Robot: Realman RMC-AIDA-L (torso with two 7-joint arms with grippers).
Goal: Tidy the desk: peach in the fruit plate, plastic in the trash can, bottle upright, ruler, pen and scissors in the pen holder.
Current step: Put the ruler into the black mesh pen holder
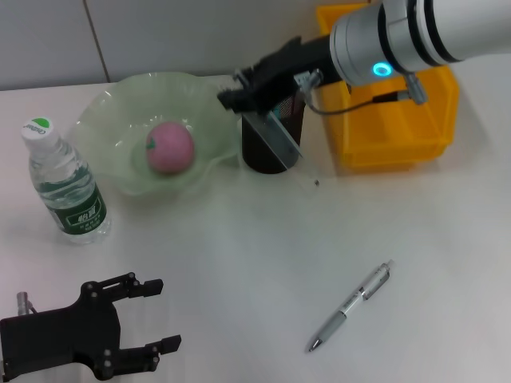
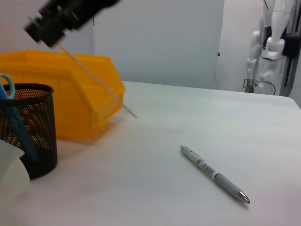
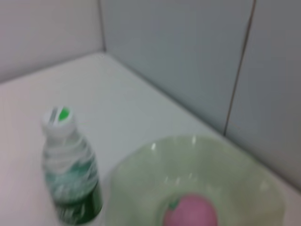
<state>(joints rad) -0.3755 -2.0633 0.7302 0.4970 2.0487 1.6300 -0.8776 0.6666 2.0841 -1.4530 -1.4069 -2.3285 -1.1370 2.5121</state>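
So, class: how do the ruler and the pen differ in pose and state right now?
The ruler is clear and flat, held tilted by the right pincer over the pen holder; the pen is silver and round, lying loose on the desk. The ruler is raised; the pen is untouched. Both are long and slim.

1. Right gripper [image 1: 231,94] above the black mesh pen holder [image 1: 271,144], clamped on a clear ruler [image 1: 275,136] slanting down across the holder's mouth.
2. Left gripper [image 1: 164,313] low at the near left, jaws apart, holding nothing.
3. Pink peach [image 1: 169,148] lying in the green fruit plate [image 1: 120,120], just beside the holder.
4. Bottle [image 1: 65,183] upright, left of the plate.
5. Pen [image 1: 351,305] flat on the white surface [image 1: 255,255], well apart from the holder.
6. Yellow bin [image 1: 395,128] right of the holder.
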